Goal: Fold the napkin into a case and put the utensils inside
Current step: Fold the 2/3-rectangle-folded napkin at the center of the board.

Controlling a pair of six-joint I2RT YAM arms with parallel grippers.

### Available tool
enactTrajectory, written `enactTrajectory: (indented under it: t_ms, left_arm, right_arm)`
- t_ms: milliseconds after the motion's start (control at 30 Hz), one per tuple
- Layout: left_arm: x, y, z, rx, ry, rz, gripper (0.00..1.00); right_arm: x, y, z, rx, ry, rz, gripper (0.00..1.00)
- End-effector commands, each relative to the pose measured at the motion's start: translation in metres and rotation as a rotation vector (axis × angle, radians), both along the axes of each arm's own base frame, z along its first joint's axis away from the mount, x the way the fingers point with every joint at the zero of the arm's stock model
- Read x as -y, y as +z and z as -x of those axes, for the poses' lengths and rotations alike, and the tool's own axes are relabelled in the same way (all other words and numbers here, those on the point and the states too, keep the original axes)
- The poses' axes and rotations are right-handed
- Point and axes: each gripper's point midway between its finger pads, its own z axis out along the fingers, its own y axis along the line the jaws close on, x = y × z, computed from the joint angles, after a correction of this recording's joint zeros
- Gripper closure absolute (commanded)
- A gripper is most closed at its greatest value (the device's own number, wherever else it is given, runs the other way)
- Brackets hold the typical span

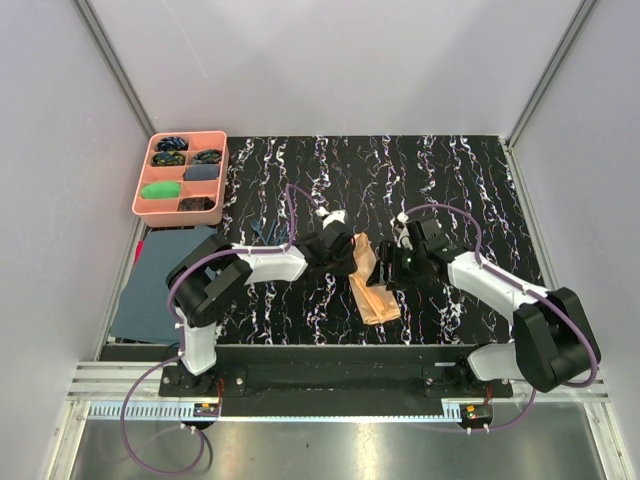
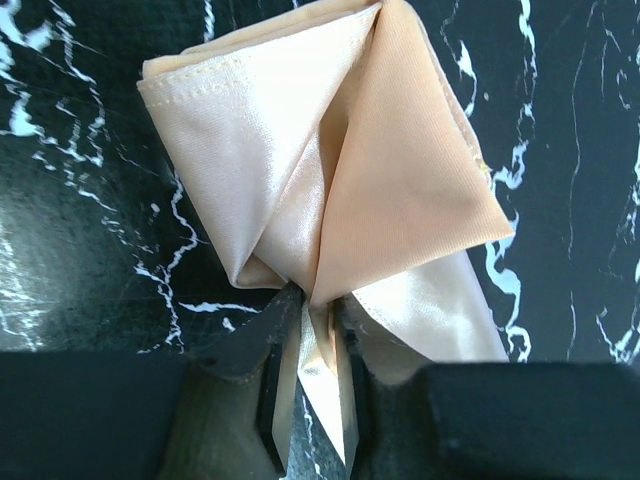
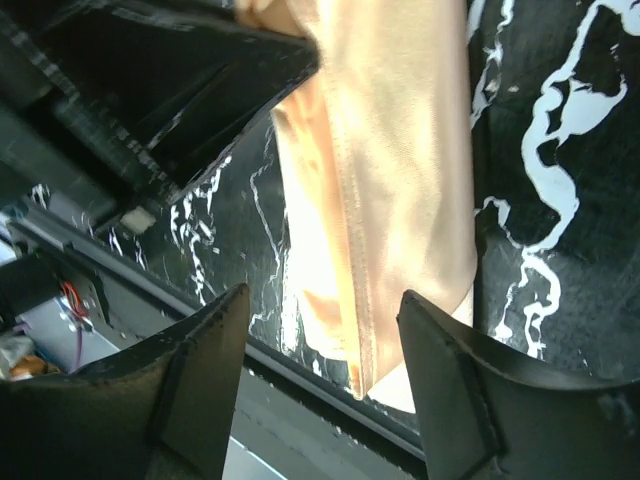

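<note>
The left gripper (image 2: 318,330) is pinched shut on a gathered fold of the napkin (image 2: 300,160), and the layers fan out from that one point. It holds the edge of the cloth that faces the pink compartment tray (image 1: 187,136). The right gripper (image 3: 325,300) hangs with its jaws spread over the edge turned away from the tray. It straddles a stitched hem and holds nothing.

The napkin lies partly folded, in loose overlapping flaps, on the black marbled table (image 1: 450,180). It is well off from the tray, towards the arm bases and to the right. What look like the dark blue utensils (image 1: 264,232) lie between tray and napkin (too small here to sort spoon from the rest).

The fabric looks light, limp and satiny. It will likely slide over itself and the smooth tabletop, and a crease probably won't hold unless pressed flat. A single-point pinch bunches it, as the left wrist view shows. The stitched hems and corners look like the better holds, one per gripper, so the flap stays taut and square while it is laid over.
</note>
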Motion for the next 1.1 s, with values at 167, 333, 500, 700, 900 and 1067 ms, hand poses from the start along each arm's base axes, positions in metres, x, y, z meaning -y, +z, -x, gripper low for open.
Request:
enactTrajectory:
  t_ms: [167, 333, 500, 700, 900, 1067]
  left_arm:
    - [-0.004, -0.012, 0.023, -0.140, -0.036, 0.030, 0.79]
    - [-0.006, -0.013, 0.021, -0.176, -0.033, 0.053, 0.81]
    - [-0.005, -0.009, 0.017, -0.182, -0.036, 0.074, 0.81]
    - [-0.004, -0.009, 0.019, -0.188, -0.048, 0.083, 0.82]
    - [-0.005, -0.009, 0.020, -0.189, -0.049, 0.086, 0.83]
    - [-0.005, -0.009, 0.019, -0.193, -0.047, 0.087, 0.83]
  right_arm:
    - [0.005, 0.009, 0.014, 0.062, 0.077, 0.164, 0.28]
    - [0.004, 0.003, 0.025, 0.025, 0.089, 0.250, 0.36]
    - [-0.002, -0.011, 0.027, 0.023, 0.108, 0.329, 0.44]
    - [-0.007, -0.018, 0.020, 0.068, 0.142, 0.430, 0.41]
    - [-0.008, -0.031, 0.023, 0.066, 0.153, 0.514, 0.49]
    - [-0.014, -0.033, 0.027, 0.102, 0.171, 0.569, 0.52]
